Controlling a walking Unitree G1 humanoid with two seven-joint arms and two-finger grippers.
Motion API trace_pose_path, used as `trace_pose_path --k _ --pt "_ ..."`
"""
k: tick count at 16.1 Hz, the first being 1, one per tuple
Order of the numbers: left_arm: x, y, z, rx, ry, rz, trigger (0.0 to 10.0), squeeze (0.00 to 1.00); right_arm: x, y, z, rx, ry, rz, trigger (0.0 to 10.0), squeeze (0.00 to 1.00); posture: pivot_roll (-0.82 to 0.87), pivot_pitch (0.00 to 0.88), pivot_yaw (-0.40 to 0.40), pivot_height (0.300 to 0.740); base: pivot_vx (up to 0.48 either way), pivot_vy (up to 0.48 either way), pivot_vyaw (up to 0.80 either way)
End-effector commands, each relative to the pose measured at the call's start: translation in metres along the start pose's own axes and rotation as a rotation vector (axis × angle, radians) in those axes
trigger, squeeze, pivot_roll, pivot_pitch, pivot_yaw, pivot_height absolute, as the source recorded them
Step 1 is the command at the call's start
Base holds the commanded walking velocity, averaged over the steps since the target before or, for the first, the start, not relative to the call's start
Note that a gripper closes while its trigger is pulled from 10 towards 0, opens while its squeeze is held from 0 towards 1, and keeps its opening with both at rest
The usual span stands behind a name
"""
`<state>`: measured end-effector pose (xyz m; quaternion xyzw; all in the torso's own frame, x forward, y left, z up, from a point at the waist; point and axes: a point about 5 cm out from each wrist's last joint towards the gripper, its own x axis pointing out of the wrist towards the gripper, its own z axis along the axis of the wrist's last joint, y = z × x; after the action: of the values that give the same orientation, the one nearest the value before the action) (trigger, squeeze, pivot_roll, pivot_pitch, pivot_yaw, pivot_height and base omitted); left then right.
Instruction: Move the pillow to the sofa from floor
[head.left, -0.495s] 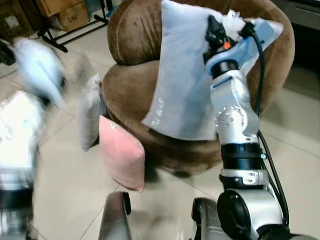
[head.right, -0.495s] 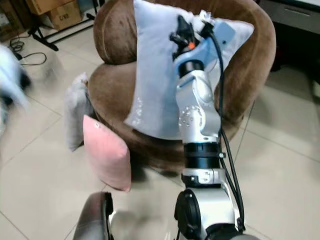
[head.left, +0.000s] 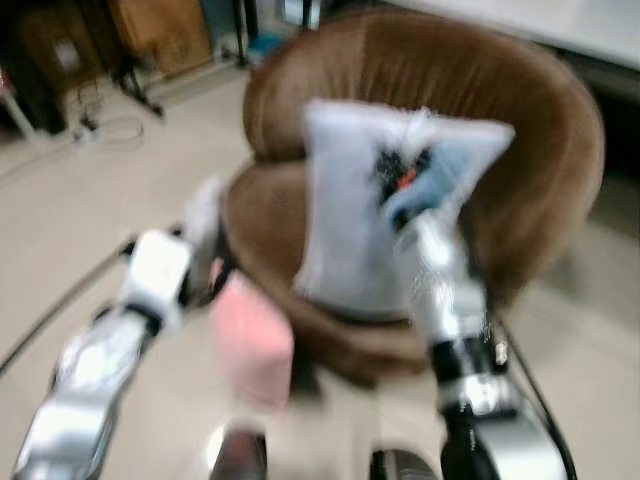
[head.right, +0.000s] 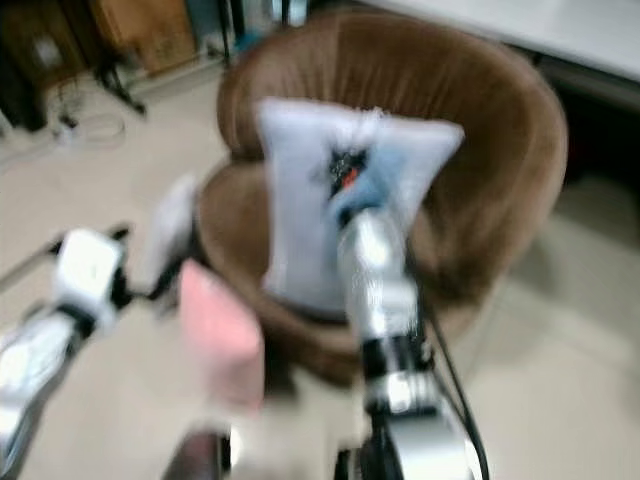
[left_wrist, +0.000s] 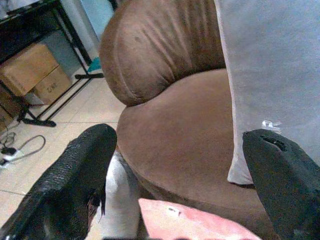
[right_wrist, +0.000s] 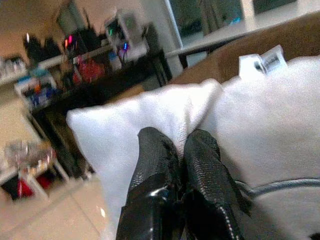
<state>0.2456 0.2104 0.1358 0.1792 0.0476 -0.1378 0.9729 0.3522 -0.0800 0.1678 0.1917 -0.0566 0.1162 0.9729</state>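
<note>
The right gripper (right_wrist: 180, 165) stays pinched shut on the top edge of the pale blue pillow (head.left: 360, 200), now standing upright on the brown sofa (head.left: 540, 150) seat (release looks close). The left gripper (left_wrist: 185, 165), fingers spread wide and empty, has swung down toward the pink pillow (head.left: 255, 340) on the floor.

A pillow (head.left: 360, 215) stood on the sofa (head.left: 520, 150) seat, leaning on its back. At eight o'clock from the sofa, two cushions (head.left: 250, 335) sat on the floor (head.left: 120, 190), touching its base.
</note>
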Motion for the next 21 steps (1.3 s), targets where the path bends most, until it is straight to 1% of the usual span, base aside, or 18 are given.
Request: trace_pose_path --k 1,3,4,6,7,8,10,15,17,19,21 --pt "0.001 -0.008 0.005 0.020 -0.028 -0.018 10.0 0.00 -0.010 -0.025 0.002 -0.036 -0.020 -0.066 10.0 0.00 -0.01 0.000 -0.036 0.725 0.000 0.000 0.00" --pt "-0.001 -0.012 0.000 -0.026 -0.018 0.007 10.0 0.00 -0.024 -0.041 -0.005 -0.065 0.006 -0.112 10.0 0.00 -0.02 0.000 -0.023 0.740 0.000 0.000 0.00" --pt "-0.001 -0.013 -0.001 -0.030 -0.013 0.022 10.0 0.00 -0.030 -0.046 -0.007 -0.094 0.027 -0.133 10.0 0.00 -0.03 0.000 -0.017 0.740 0.000 0.000 0.00" --pt "-0.001 -0.016 -0.002 -0.007 -0.025 0.034 10.0 0.00 -0.035 -0.051 -0.011 -0.110 0.069 -0.158 10.0 0.00 -0.04 0.000 -0.009 0.740 0.000 0.000 0.00" --pt "0.000 -0.017 0.000 0.004 -0.032 0.053 10.0 0.00 -0.038 -0.053 -0.007 -0.146 0.075 -0.162 10.0 0.00 -0.04 0.000 -0.006 0.740 0.000 0.000 0.00" --pt "0.001 -0.017 0.001 0.005 -0.035 0.058 10.0 0.00 -0.040 -0.055 -0.002 -0.124 0.056 -0.161 10.0 0.00 -0.04 0.000 -0.006 0.740 0.000 -0.322 0.00" --pt "0.002 -0.017 0.002 0.006 -0.038 0.064 10.0 0.00 -0.041 -0.053 0.001 -0.096 0.042 -0.141 10.0 0.00 -0.04 0.000 -0.006 0.740 0.000 -0.369 0.00" --pt "0.001 -0.018 0.003 0.009 -0.048 0.078 10.0 0.00 -0.037 -0.041 0.008 -0.082 0.031 -0.099 10.0 0.00 -0.03 0.000 -0.017 0.740 0.000 -0.395 0.00" --pt "-0.001 -0.016 0.004 -0.016 -0.049 0.096 10.0 0.00 -0.034 -0.036 0.013 -0.068 0.021 -0.077 10.0 0.00 -0.02 0.000 -0.019 0.740 0.000 0.000 0.00" --pt "-0.002 -0.014 0.005 -0.017 -0.064 0.107 10.0 0.00 -0.033 -0.032 0.015 -0.057 0.018 -0.054 10.0 0.00 -0.02 0.000 -0.021 0.740 0.000 0.000 0.00" --pt "-0.004 -0.014 0.005 -0.019 -0.071 0.101 10.0 0.00 -0.033 -0.026 0.017 -0.071 0.016 -0.005 10.0 0.00 -0.02 0.000 -0.023 0.740 0.000 0.000 0.00"
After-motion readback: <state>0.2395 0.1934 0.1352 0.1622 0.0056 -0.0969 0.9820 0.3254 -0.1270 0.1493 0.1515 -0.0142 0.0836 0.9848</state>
